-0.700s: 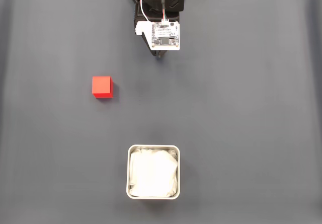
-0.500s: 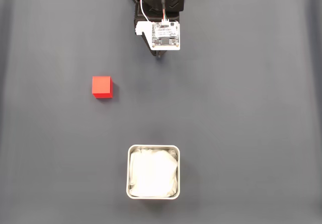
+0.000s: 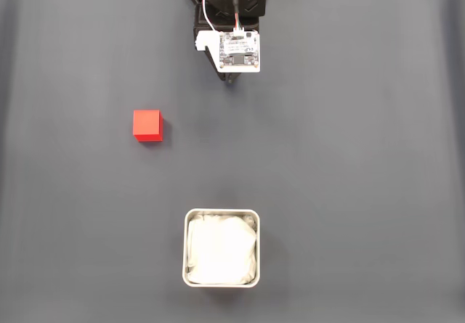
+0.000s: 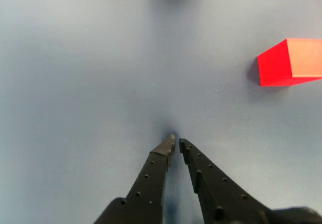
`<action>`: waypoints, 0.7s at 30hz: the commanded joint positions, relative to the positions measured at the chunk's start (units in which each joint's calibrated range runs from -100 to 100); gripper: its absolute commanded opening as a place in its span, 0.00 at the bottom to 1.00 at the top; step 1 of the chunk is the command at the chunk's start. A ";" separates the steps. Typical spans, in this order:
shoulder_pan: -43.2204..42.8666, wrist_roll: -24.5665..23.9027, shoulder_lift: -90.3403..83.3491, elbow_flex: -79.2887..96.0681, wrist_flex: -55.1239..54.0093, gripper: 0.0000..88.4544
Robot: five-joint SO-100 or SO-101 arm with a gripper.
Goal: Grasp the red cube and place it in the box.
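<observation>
The red cube rests on the dark mat at the left of the fixed view; in the wrist view the red cube sits at the right edge. The box, a pale tin lined with white wrinkly paper, stands near the bottom centre of the fixed view. My gripper is tucked under the arm at the top centre, well away from both. In the wrist view my gripper points at bare mat, its black fingers nearly touching at the tips, with nothing between them.
The arm's base and a white circuit board sit at the top centre of the fixed view. The dark grey mat covers the whole table, with folds near the left and right edges.
</observation>
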 commanded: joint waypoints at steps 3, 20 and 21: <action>0.49 0.34 0.43 0.54 1.12 0.00; 1.13 0.93 14.56 -26.10 -16.43 0.00; 1.06 0.73 16.64 -29.48 -16.67 0.00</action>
